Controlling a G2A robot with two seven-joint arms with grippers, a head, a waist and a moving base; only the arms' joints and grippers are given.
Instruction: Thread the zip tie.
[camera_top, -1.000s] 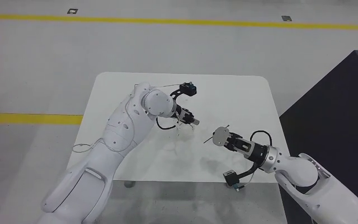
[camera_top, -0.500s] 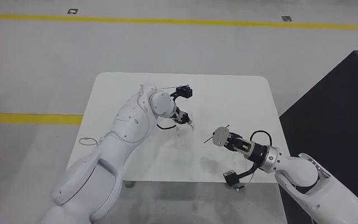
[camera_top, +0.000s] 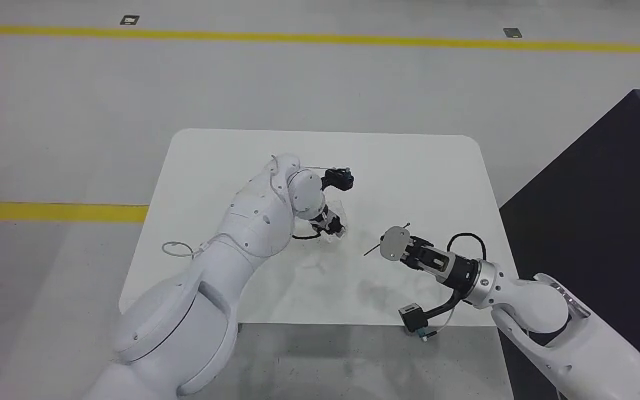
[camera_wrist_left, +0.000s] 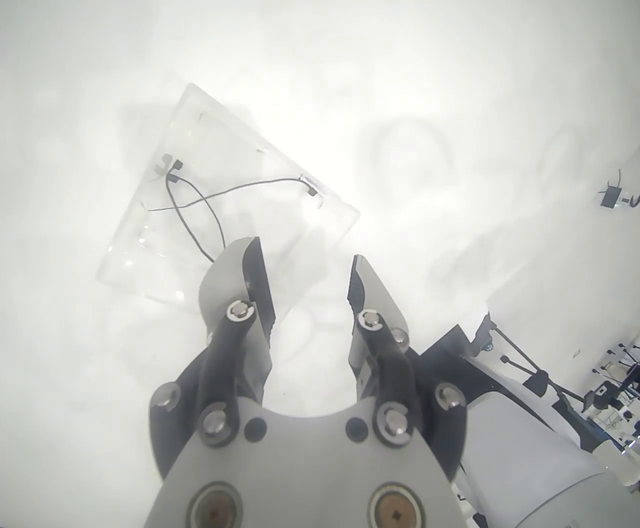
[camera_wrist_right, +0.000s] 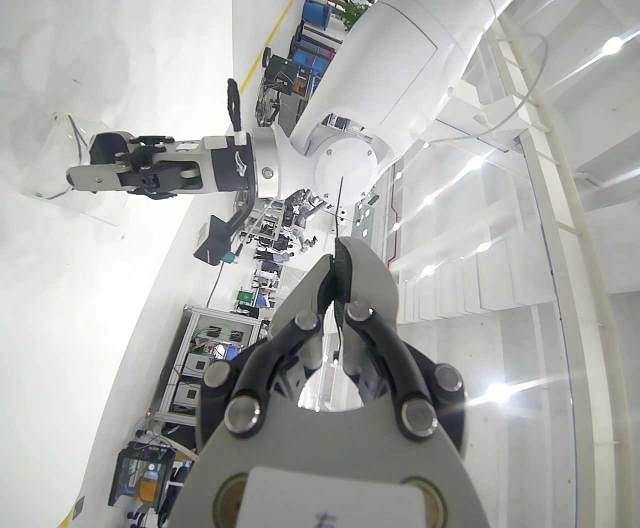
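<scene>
Mid-table, the left gripper (camera_wrist_left: 305, 260) hangs with its jaws apart over a clear plate (camera_wrist_left: 150, 240) carrying looped black strands (camera_wrist_left: 196, 200). To its right, the right gripper (camera_wrist_right: 337, 252) is clamped on the zip tie (camera_wrist_right: 339, 210), which looks light, thin and whippy, so it is best pinched near the tip.

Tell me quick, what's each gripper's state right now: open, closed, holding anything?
Left gripper: open, holding nothing, near the clear plate.
Right gripper: shut on the zip tie.
</scene>
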